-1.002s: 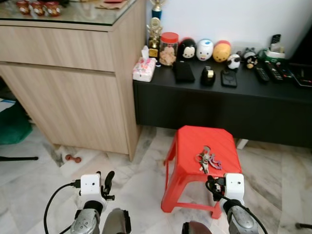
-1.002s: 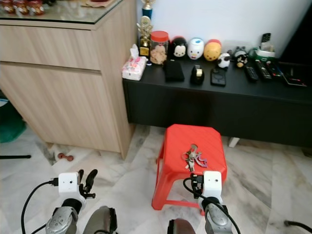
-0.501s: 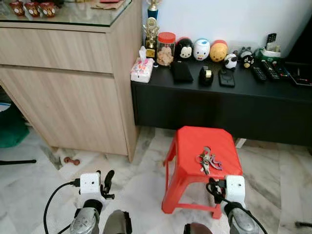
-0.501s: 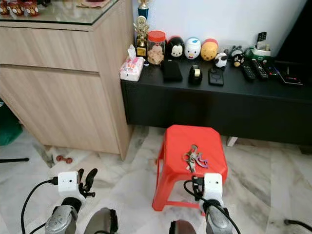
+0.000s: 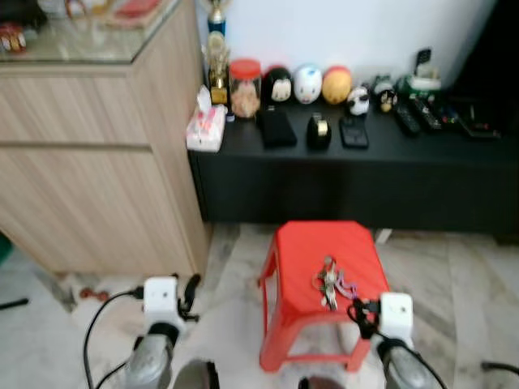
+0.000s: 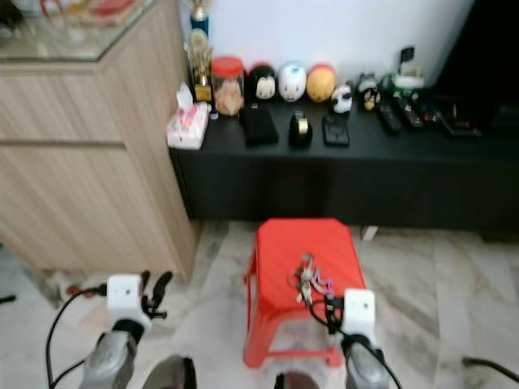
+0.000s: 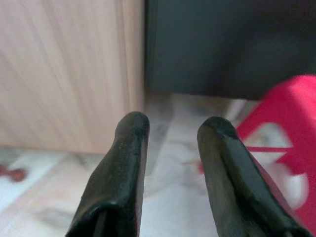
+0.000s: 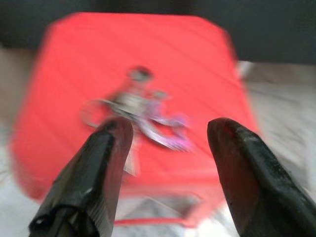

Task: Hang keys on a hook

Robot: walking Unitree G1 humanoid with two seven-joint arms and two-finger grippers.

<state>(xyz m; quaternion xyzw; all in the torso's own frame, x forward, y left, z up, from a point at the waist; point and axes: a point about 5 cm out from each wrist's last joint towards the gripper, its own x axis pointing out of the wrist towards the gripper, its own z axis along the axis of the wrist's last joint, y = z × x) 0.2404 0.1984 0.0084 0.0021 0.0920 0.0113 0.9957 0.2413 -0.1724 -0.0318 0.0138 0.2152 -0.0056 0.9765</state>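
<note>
Zero progress so far: silver key bunch (image 5: 330, 283) sits lower-centre on the red plastic stool (image 5: 308, 243), right gripper (image 8: 168, 143) spread wide, empty.

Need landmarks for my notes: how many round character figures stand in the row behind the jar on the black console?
3, side by side just right of the jar: black figure, white figure, yellow-orange figure. Smaller toys farther right are too blurred to count.
</note>
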